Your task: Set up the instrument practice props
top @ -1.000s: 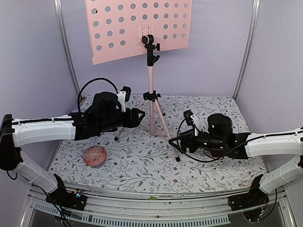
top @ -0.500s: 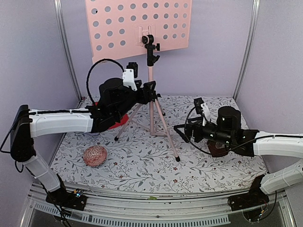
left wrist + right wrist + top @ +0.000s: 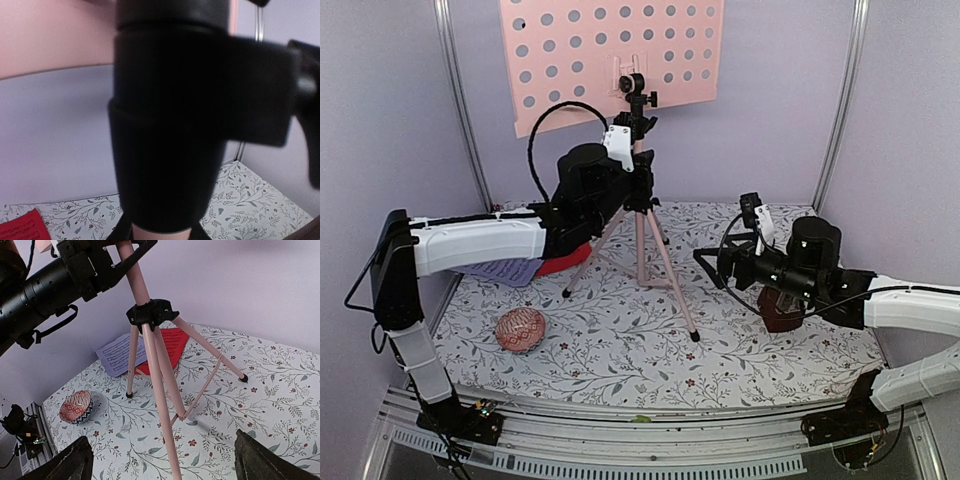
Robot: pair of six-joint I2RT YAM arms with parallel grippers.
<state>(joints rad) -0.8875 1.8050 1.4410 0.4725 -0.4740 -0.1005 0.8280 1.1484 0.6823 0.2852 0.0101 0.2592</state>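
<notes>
The pink music stand (image 3: 640,240) is upright on its tripod, its perforated desk (image 3: 615,60) at the top. My left gripper (image 3: 638,188) is shut on the pole just above the black leg collar (image 3: 150,312). In the left wrist view a black clamp sleeve (image 3: 170,125) fills the frame and hides the fingers. My right gripper (image 3: 710,268) hovers open to the right of the tripod, its fingertips (image 3: 75,460) wide apart and clear of the legs. Lavender (image 3: 505,272) and red (image 3: 565,262) sheet-music pages lie behind the left arm. The dark metronome (image 3: 782,310) sits partly under the right arm.
A red patterned bowl (image 3: 521,330) lies on its side at the front left of the floral mat (image 3: 620,360). Lavender walls and metal posts close in the back and sides. The tripod's feet spread across the middle of the mat.
My left arm rose and swung right to the stand's pole, and its jaws closed there. The right gripper lifted and drew back right, opening fully. The pages and metronome came into view.
</notes>
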